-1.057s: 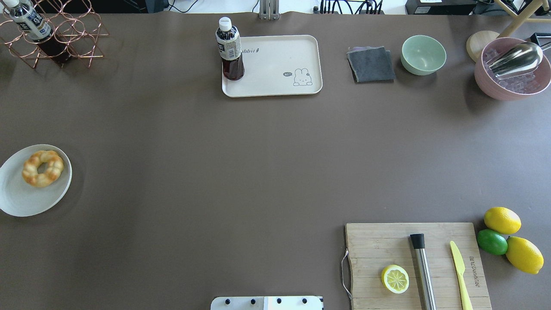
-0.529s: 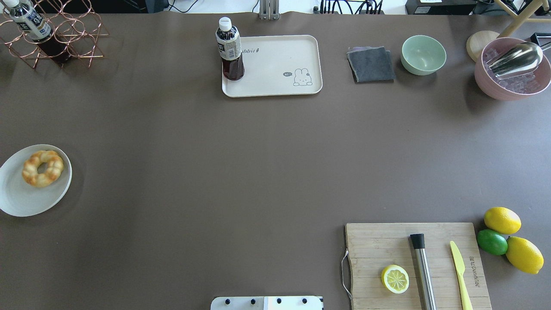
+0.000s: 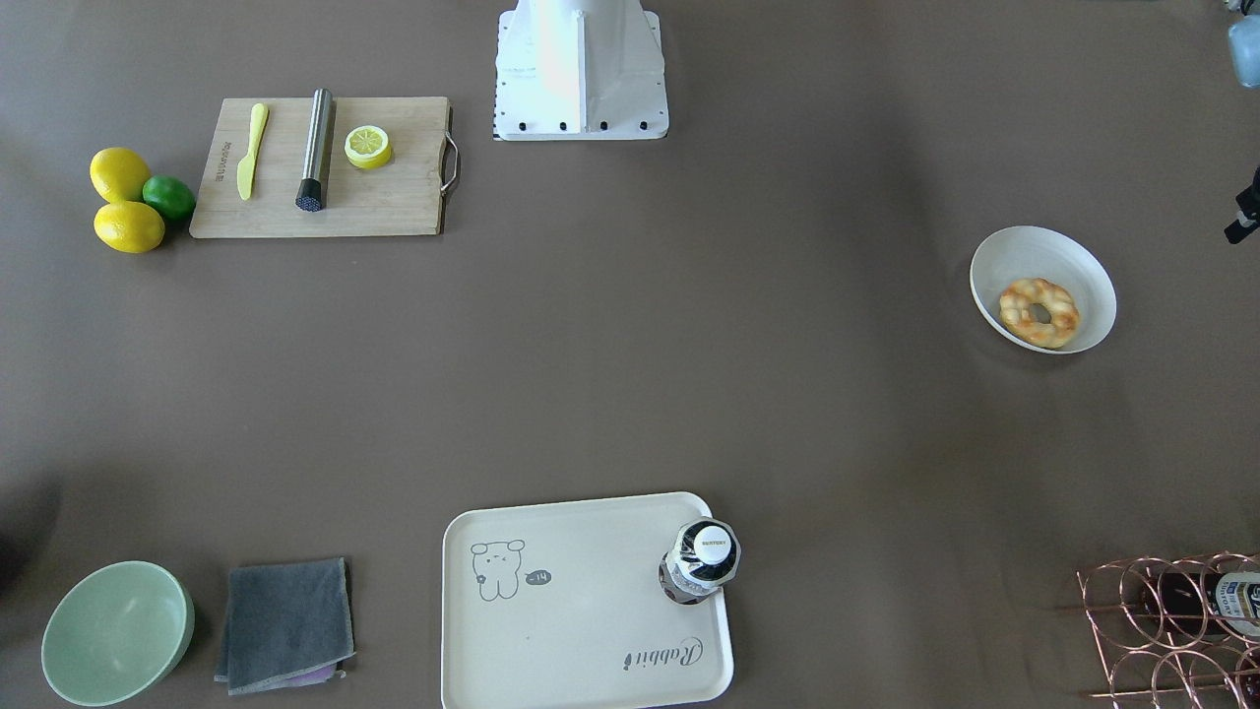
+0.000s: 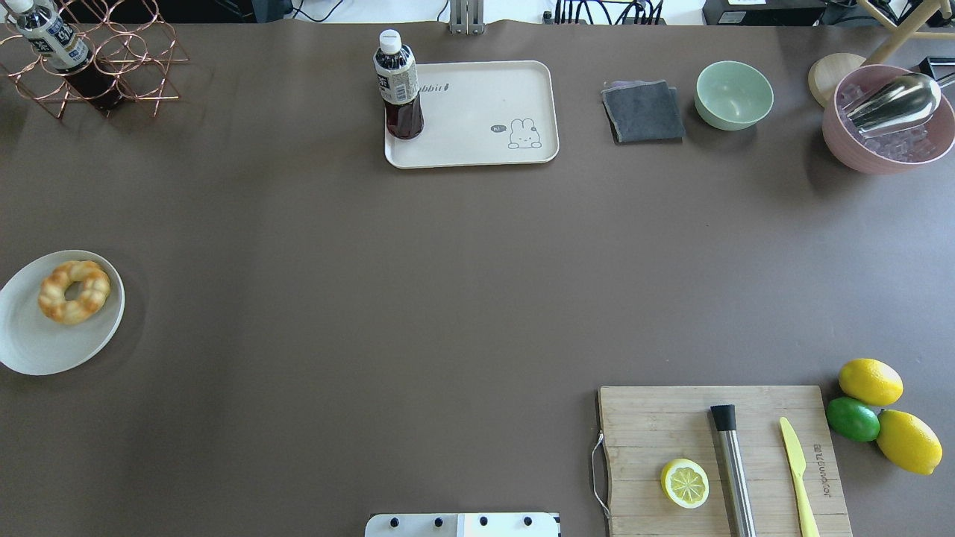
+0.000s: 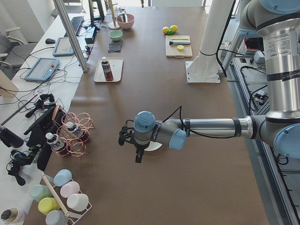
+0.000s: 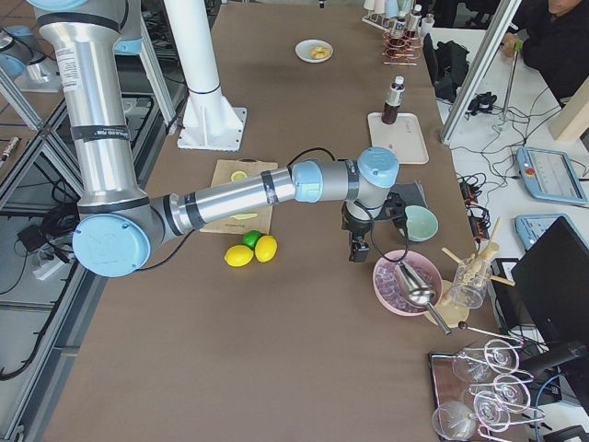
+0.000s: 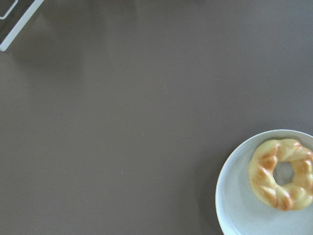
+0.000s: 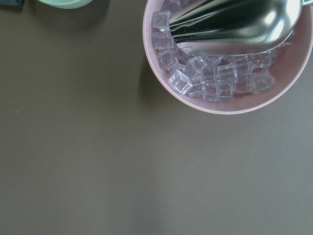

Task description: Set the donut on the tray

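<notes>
The golden-brown twisted donut [image 4: 74, 291] lies in a white round bowl [image 4: 37, 350] at the table's left edge. It also shows in the front view [image 3: 1039, 312] and the left wrist view [image 7: 282, 174]. The cream tray [image 4: 485, 104] with the rabbit drawing sits at the far middle, with a dark drink bottle [image 4: 398, 86] standing on its left end. My left gripper [image 5: 137, 157] hangs over the table beside the bowl. My right gripper [image 6: 356, 250] hangs near the pink bowl. Both are open.
A pink bowl [image 4: 888, 123] of ice with a metal scoop, a green bowl [image 4: 734, 95] and a grey cloth [image 4: 643, 112] stand far right. A wooden cutting board [image 4: 656, 432] with lemon half, muddler and knife lies near right. A copper rack [image 4: 112, 67] stands far left.
</notes>
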### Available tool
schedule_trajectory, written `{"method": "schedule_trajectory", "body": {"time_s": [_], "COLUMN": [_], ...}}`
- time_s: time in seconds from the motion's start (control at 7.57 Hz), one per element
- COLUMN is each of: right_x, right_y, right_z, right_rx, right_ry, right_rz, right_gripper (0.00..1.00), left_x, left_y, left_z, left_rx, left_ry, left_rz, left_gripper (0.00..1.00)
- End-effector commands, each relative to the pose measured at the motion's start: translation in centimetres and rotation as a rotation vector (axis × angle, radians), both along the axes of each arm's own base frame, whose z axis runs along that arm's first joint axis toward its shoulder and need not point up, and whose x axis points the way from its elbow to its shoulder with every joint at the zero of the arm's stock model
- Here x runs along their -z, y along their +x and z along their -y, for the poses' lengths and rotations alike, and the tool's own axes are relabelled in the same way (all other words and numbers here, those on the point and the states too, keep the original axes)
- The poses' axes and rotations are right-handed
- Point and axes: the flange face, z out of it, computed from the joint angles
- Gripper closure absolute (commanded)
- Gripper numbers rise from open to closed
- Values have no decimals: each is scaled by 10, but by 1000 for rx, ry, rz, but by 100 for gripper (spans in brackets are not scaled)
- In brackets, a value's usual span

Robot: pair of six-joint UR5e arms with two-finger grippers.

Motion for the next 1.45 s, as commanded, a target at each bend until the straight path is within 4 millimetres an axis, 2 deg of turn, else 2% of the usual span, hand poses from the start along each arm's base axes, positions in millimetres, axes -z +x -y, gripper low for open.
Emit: {"method": "schedule_trajectory", "body": {"time_s": [0.0,0.13,0.4,0.79,1.06,1.19,1.32], "right_x": [-10,-11,-14,-17,-18,-19,-21], "right_y": [-2,-3,-3,-3,-3,-3,-3], "right_z": [-6,-8,-11,-14,-16,-16,-15], "right_rx": [2,3,-1,-7,-7,-7,-6], "right_ry": [27,17,3,-10,-12,-14,-17], "right_rz": [11,29,47,48,49,49,48], "right_gripper": [0,0,0,0,0,0,0], "left_x": [-20,-42,-56,-62,-70,-70,-69], "left_y": [64,79,101,130,138,140,143], "left_z": [-13,-22,-30,-31,-34,-34,-33], "left_rx": [27,31,56,51,37,33,27], "left_ry": [-21,-21,-28,12,6,7,7], "left_rz": [-104,-133,-174,-90,-72,-73,-74], "left_gripper": [2,2,2,2,2,3,15]}}
